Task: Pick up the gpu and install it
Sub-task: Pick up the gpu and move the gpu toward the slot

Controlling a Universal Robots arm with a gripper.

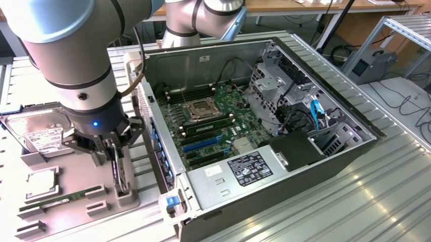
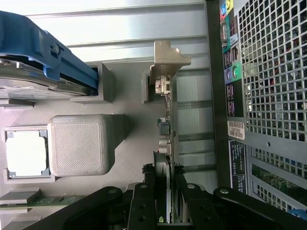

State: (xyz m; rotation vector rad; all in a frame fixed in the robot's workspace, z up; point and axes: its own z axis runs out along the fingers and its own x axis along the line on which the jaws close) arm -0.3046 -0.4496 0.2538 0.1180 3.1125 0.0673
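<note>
The gpu stands on edge in the grey holder tray, on the exterior view's left of the open computer case, with my gripper narrowed onto it, clamping both faces.

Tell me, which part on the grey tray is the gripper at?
The gpu: the thin black card standing on edge, clasped by the gripper. The hard drive and memory stick stand on edge too; the chip lies flat.
</note>
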